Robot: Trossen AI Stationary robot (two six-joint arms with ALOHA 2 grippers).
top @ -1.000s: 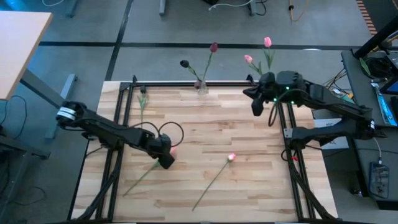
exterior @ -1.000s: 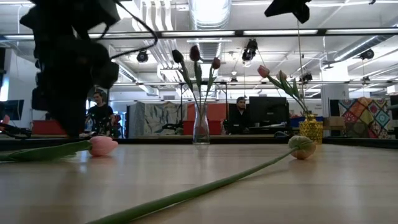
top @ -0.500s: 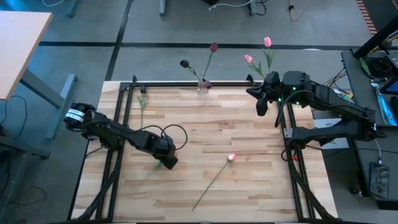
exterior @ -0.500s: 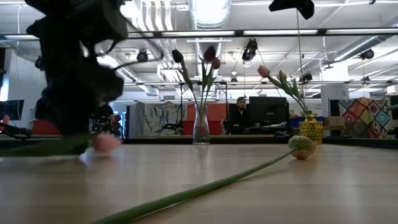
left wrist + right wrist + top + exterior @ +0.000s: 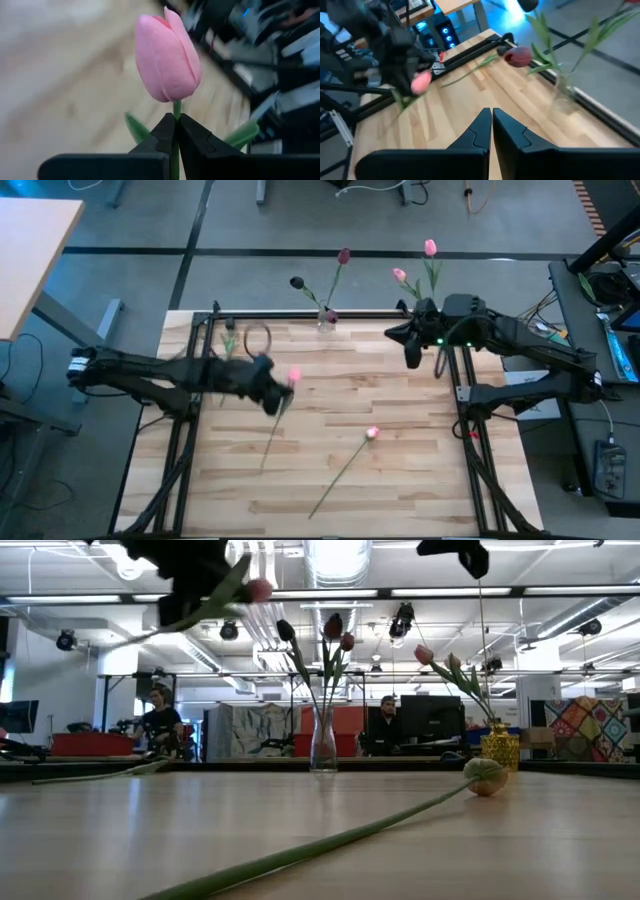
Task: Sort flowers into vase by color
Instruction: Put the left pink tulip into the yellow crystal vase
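Left gripper (image 5: pixel 174 131) pinched shut on the light pink tulip (image 5: pixel 293 373) just under the bud, lifted over the table's middle. Best to carry it to the gold vase (image 5: pixel 499 749) with the pinks, probably, stem-first. Right gripper (image 5: pixel 491 124) closed, empty, near the clear glass vase (image 5: pixel 325 321).

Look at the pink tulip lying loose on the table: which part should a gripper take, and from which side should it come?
Grip the thin green stem just below the pink tulip, probably coming straight down from above. The flower lies flat on the table with its stem running diagonally, so the fingers should straddle the stem crosswise. The bud looks soft and rounded, a poorer hold. The left gripper holds another tulip this way.
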